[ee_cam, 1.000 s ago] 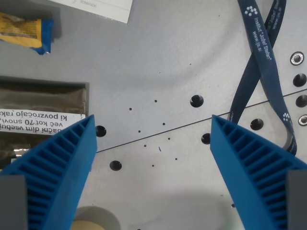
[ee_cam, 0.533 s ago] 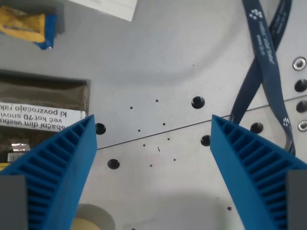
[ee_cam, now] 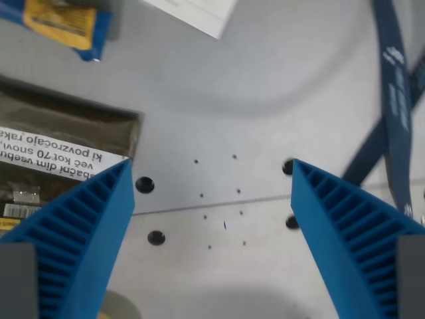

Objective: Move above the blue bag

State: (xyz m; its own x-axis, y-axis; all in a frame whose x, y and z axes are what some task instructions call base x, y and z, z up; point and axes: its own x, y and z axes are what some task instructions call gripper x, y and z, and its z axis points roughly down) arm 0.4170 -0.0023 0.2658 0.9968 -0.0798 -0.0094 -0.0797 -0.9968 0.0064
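Note:
The blue bag [ee_cam: 63, 23], blue with a yellow panel, lies at the top left corner of the wrist view, partly cut off by the frame edge. My gripper [ee_cam: 211, 176] stands open above the bare grey table, with nothing between its two blue ribbed fingers [ee_cam: 80, 226]. The bag is far up and to the wrist view's left of the left fingertip.
A brown packet with a white printed label [ee_cam: 60, 156] lies at the left, just above the left finger. A dark blue lanyard [ee_cam: 395, 100] runs down the right side. A white paper corner [ee_cam: 199, 13] shows at the top. The grey table [ee_cam: 252, 80] has several bolt holes.
The whole scene has slid right and turned a little, so the camera has moved toward the left. The bag shows further in from the left edge. The fingers stay equally wide apart.

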